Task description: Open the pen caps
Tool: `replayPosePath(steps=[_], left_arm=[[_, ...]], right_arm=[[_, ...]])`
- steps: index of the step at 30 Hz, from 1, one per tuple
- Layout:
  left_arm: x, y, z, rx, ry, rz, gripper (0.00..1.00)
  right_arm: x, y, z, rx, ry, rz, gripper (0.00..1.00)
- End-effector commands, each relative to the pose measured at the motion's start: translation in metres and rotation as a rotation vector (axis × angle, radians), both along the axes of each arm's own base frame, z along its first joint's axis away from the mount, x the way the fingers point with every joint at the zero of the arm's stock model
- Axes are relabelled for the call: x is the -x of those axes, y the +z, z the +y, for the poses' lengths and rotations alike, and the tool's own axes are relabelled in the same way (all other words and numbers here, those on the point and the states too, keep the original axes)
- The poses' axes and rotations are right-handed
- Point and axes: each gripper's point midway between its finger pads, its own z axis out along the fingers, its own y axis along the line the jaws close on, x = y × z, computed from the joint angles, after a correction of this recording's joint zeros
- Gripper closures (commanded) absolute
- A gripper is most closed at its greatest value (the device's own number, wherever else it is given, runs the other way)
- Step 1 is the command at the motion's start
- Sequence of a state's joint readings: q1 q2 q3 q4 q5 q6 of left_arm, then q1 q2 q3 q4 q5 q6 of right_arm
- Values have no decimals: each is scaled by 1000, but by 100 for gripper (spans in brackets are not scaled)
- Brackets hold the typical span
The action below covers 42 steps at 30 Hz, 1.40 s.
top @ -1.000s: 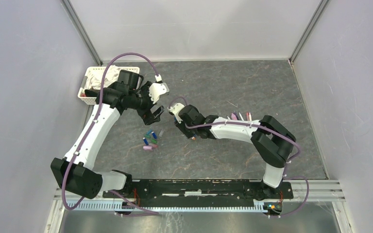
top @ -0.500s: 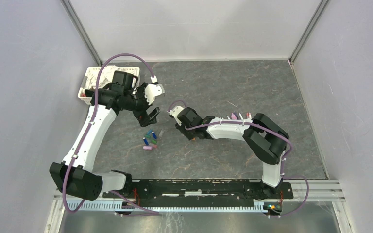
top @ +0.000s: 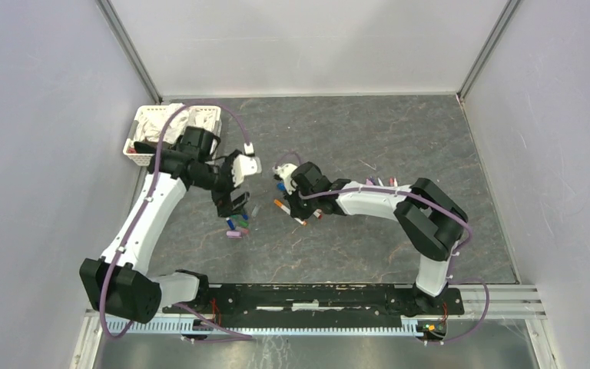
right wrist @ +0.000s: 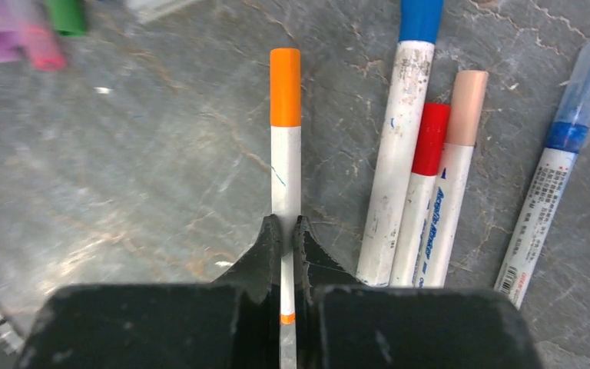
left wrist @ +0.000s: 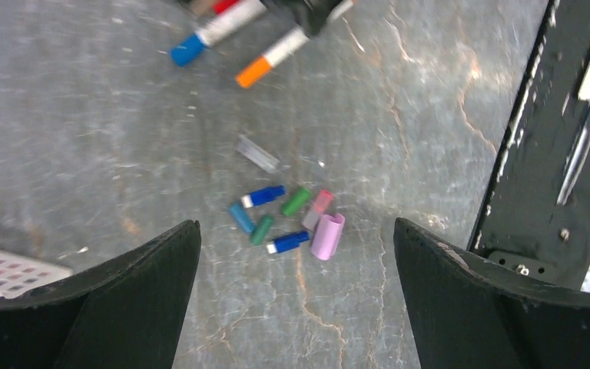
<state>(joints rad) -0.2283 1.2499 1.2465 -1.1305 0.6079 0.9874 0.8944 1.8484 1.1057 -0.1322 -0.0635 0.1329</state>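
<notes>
Several small pen caps (left wrist: 276,217) in blue, green and pink, with one wider purple cap (left wrist: 327,235), lie in a pile on the grey table; the pile also shows in the top view (top: 237,224). My left gripper (left wrist: 296,224) hangs open and empty right above it (top: 233,202). My right gripper (right wrist: 286,223) is shut on the white barrel of an orange-capped pen (right wrist: 285,154), cap (right wrist: 285,86) still on. Blue-, red- and peach-capped pens (right wrist: 429,146) lie just right of it. In the top view my right gripper (top: 292,201) is beside these pens.
A white basket of cloths (top: 138,127) stands at the far left. More pens (top: 380,183) lie behind the right arm. A clear cap (left wrist: 257,154) lies apart from the pile. A pen with a clear cap (right wrist: 565,146) lies at the right. The black base rail (left wrist: 568,146) is near.
My left gripper has moved toward the near side and now hangs over the cap pile. My right wrist has shifted slightly back, and capped pens now show at its left.
</notes>
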Motion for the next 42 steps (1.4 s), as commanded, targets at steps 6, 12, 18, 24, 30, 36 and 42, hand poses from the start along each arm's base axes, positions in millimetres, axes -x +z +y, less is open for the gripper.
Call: replayPosePath(steps=[6,12,18,24,30,36,42], left_arm=[[23,-40,-3,-92,-323,-148,5],[25,-49,-13,-167,-462,-173,12],[26,-64,-16,-208,-507,-154,22],[36,-71,-19,-215,-544,-119,56],[45,-75,-19,-220,-546,-79,97],[49,-71,-23,-204,-547,-67,98],[45,-67,-25,-205,-528,-64,98]], right_arm=[[47,99,42,-433,283,297,100],[77,120,56,-535,412,446,100],[92,124,59,-572,472,518,100],[95,126,62,-603,490,554,100],[91,133,70,-656,484,549,100],[86,126,80,-658,443,577,63],[95,121,97,-660,467,627,60]])
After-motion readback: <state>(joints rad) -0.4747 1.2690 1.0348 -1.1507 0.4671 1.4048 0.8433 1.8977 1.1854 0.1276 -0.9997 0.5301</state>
